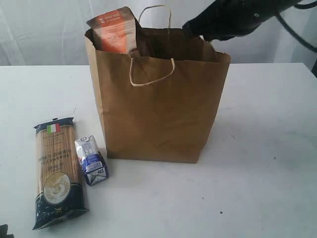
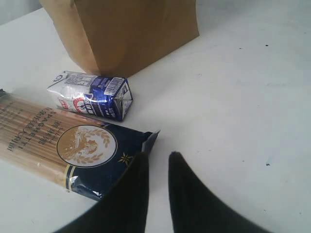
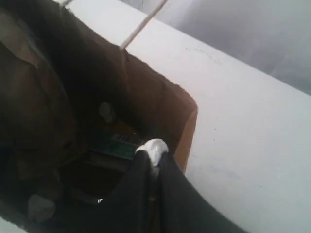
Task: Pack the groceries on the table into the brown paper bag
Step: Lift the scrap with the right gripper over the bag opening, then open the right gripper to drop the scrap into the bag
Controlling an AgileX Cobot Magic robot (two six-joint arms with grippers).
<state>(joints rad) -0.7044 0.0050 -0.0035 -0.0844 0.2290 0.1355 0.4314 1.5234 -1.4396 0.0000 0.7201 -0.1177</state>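
The brown paper bag (image 1: 158,114) stands upright in the middle of the table (image 1: 267,163). A brown pouch with an orange label (image 1: 113,30) sticks out of its top left corner. On the table to the bag's left lie the blue spaghetti packet (image 1: 55,171) and the small blue-white carton (image 1: 90,159). My right gripper (image 3: 153,153) is inside the bag's mouth near the bag wall (image 3: 187,131), shut on a small white piece (image 3: 154,145); what that piece belongs to is hidden. My left gripper (image 2: 156,154) hovers by the spaghetti packet's (image 2: 58,145) corner, narrowly open and holding nothing.
Of the bag's two pale cord handles (image 1: 151,79), the front one hangs over its rim and the back one stands up. Dim shapes lie on the bag's floor (image 3: 116,143), too dark to name. The carton (image 2: 95,94) lies close to the bag's base (image 2: 126,29). Bare tabletop stretches to the right of the bag.
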